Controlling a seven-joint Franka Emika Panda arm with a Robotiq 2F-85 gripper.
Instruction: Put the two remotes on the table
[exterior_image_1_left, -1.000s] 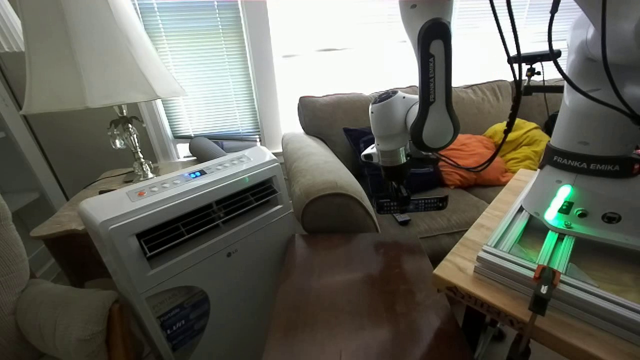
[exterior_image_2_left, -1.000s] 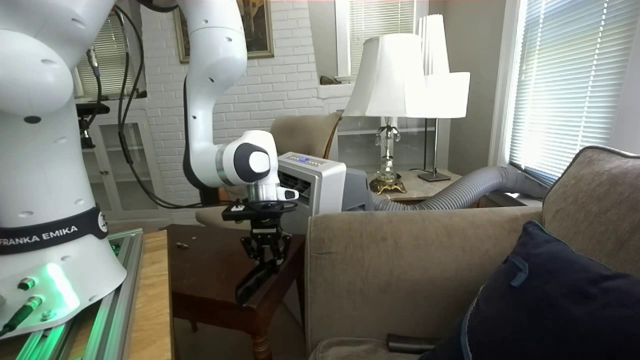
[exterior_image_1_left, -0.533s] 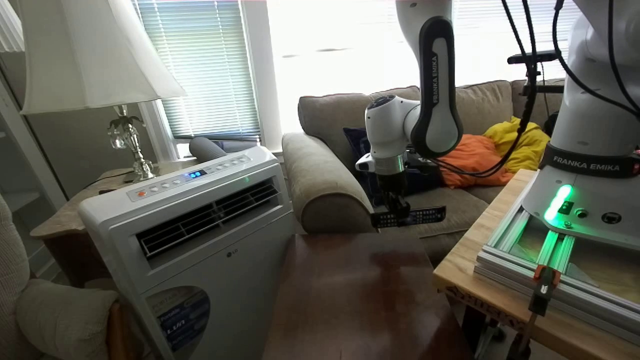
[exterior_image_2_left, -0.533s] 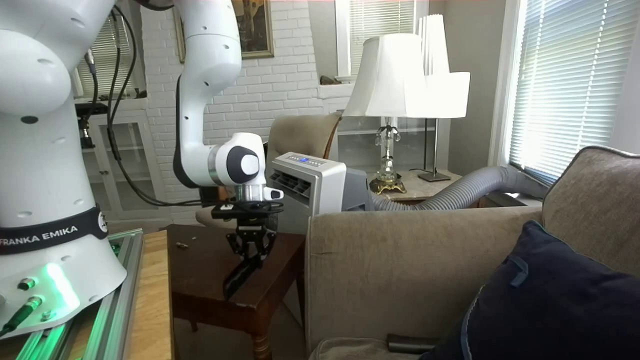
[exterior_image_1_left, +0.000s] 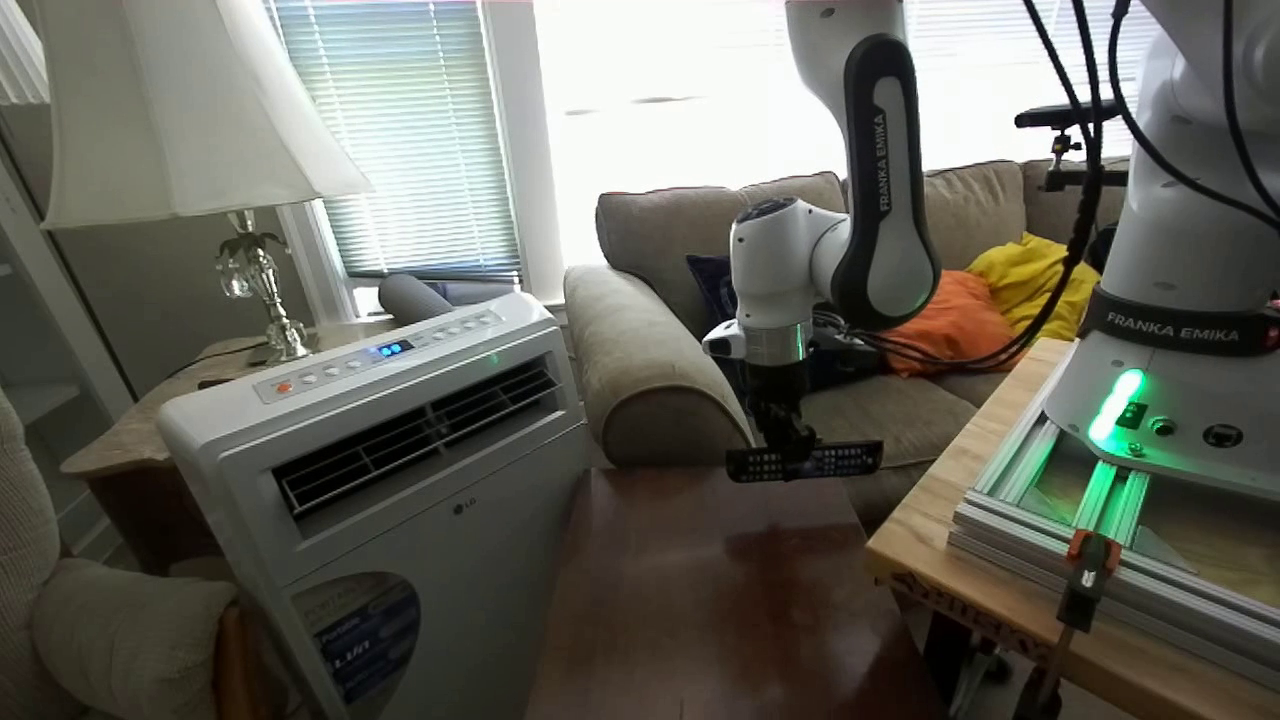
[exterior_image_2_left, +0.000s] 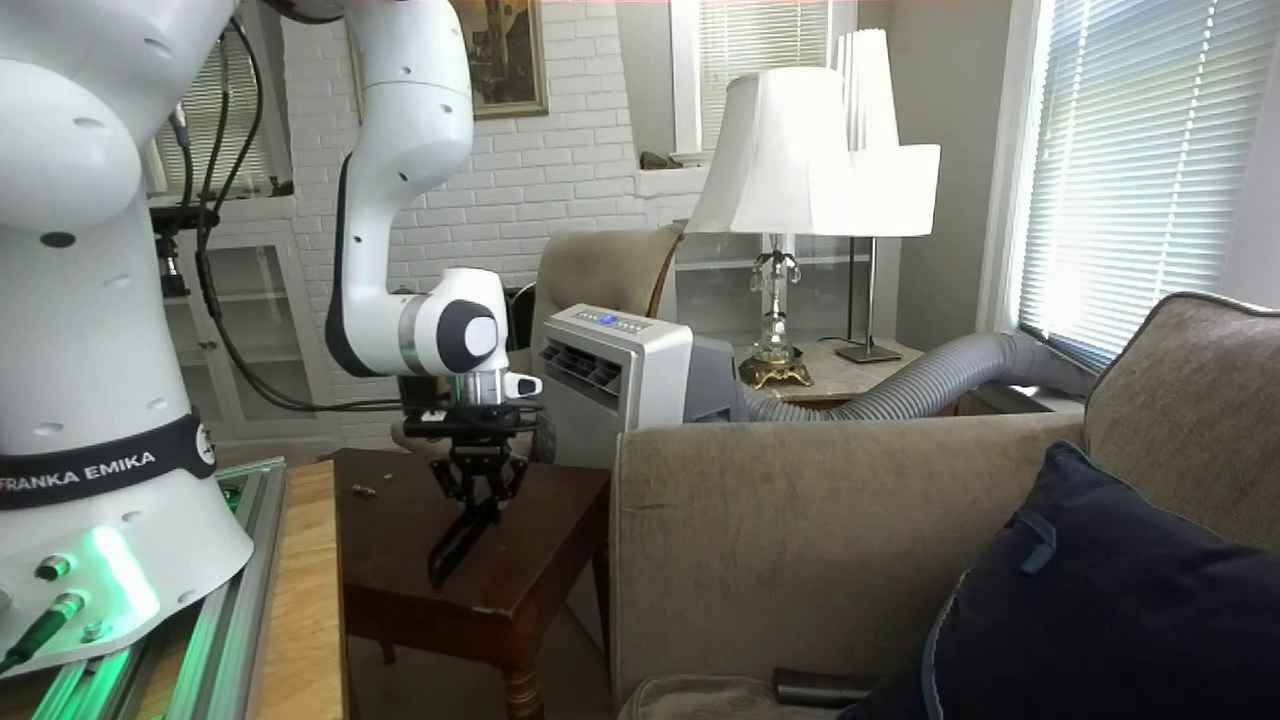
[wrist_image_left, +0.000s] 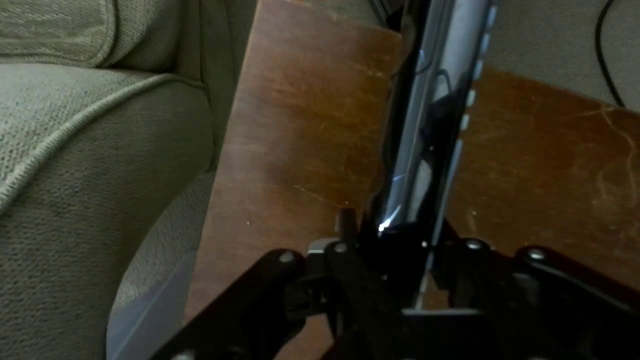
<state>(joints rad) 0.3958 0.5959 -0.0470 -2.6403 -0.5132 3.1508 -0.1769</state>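
The jaws are clenched on one remote (exterior_image_1_left: 850, 459), near its middle, and hold it turned up on its long side. In both exterior views it hangs over the desk (exterior_image_1_left: 690, 600), seemingly apart from its surface, though the gap is hard to judge.

The chief danger is the edge. In the wrist view the remote's free end, pointing just past twelve o'clock, runs across the desk's border; in an exterior view its three o'clock end reaches beyond the corner. Let go here, it might tip off. Released from too high, it would likely strike on its narrow side, topple and skid over the smooth top; pressed down too hard, it could twist in the grip.

What looks like the second remote (exterior_image_2_left: 822, 688) lies on the sofa (exterior_image_2_left: 740, 560), at five o'clock in an exterior view, its three o'clock end at the dark blue cushion (exterior_image_2_left: 1110, 590). That cushion could foul the jaws on a later pick.

No container serves the task. A glass-fronted cabinet (exterior_image_2_left: 268, 310) stands at nine o'clock in an exterior view; its inside shows too faintly to tell what it holds.
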